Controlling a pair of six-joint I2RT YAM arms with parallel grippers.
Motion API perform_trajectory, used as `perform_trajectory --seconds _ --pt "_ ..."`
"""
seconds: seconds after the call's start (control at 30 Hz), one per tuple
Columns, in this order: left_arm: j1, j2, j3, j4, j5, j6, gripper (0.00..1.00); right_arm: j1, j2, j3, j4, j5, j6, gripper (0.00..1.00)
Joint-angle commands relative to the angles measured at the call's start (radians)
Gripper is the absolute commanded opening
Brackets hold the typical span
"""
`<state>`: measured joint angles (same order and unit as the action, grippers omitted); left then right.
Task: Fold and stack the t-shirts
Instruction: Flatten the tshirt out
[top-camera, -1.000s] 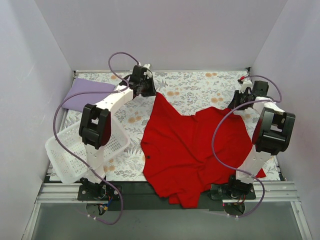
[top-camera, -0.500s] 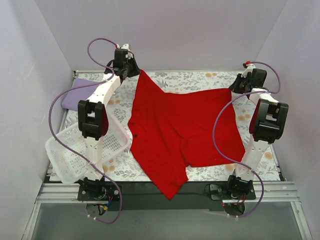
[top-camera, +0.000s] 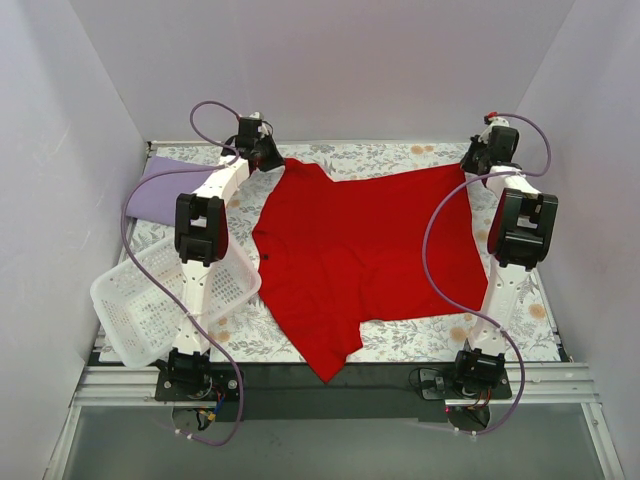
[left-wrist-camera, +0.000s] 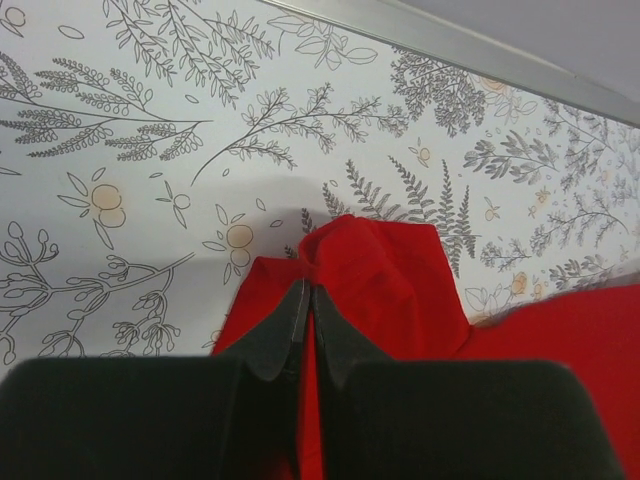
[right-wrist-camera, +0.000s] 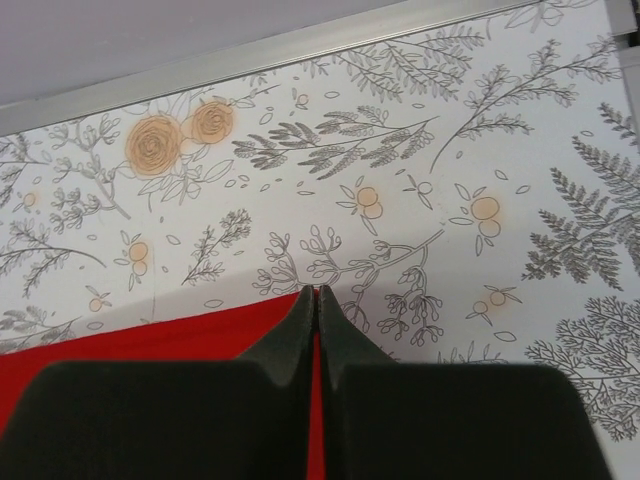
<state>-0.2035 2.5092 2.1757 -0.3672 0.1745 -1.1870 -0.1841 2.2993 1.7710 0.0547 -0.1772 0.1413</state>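
Red t-shirt (top-camera: 360, 250) lies spread mid-counter (top-camera: 420, 335), far corners at 11 and 1 o'clock clenched by the left hand (left-wrist-camera: 307, 290) and right hand (right-wrist-camera: 316, 292), whose thin edge-hold could slip, bunching the cloth.

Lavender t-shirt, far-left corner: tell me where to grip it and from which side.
Probably pinch the lavender t-shirt at its near edge, from straight above. It lies flat, so nothing stands up for a sideways grab; the side wall hems its left and the white basket sits nearer. The left gripper, shut on the red t-shirt, must release first.
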Motion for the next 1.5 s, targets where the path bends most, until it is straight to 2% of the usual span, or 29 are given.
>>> perform_trajectory --seconds 0.0,0.07,0.33,0.43,0.53,0.63,0.67,0.73,0.8,0.93,1.3,1.4,1.47 --pt "0.006 -0.039 0.053 0.047 0.025 -0.025 0.0 -0.002 -0.055 0.002 0.079 0.154 0.027 0.01" --pt "0.006 -0.041 0.049 0.051 0.031 -0.031 0.0 -0.002 -0.061 0.01 0.086 0.171 0.021 0.01" --pt "0.006 -0.069 0.018 0.063 0.06 -0.023 0.0 0.012 -0.034 0.056 0.091 0.082 0.009 0.01" --pt "0.006 -0.081 0.016 0.073 0.075 -0.014 0.0 0.014 -0.047 0.032 0.093 0.009 0.021 0.01" --pt "0.006 -0.14 -0.02 0.096 0.108 0.0 0.0 0.014 -0.128 -0.063 0.102 -0.17 0.001 0.01" --pt "0.004 -0.24 -0.131 0.154 0.138 0.024 0.0 0.012 -0.217 -0.235 0.158 -0.312 -0.026 0.01" --pt "0.004 -0.268 -0.207 0.184 0.152 0.027 0.0 0.011 -0.288 -0.342 0.199 -0.338 -0.032 0.01" --pt "0.004 -0.362 -0.29 0.223 0.167 0.041 0.0 0.011 -0.39 -0.431 0.235 -0.379 -0.055 0.01" --pt "0.001 -0.421 -0.394 0.269 0.184 0.055 0.0 0.011 -0.455 -0.539 0.257 -0.386 -0.074 0.01" --pt "-0.001 -0.515 -0.484 0.297 0.2 0.092 0.0 0.009 -0.555 -0.611 0.258 -0.352 -0.106 0.01" --pt "0.001 -0.604 -0.539 0.275 0.154 0.21 0.0 -0.024 -0.609 -0.631 0.249 -0.283 -0.105 0.01" --pt "0.001 -0.648 -0.574 0.274 0.141 0.217 0.0 -0.051 -0.659 -0.685 0.244 -0.315 -0.127 0.01" --pt "0.001 -0.719 -0.614 0.289 0.137 0.225 0.0 -0.07 -0.75 -0.747 0.243 -0.356 -0.167 0.01"
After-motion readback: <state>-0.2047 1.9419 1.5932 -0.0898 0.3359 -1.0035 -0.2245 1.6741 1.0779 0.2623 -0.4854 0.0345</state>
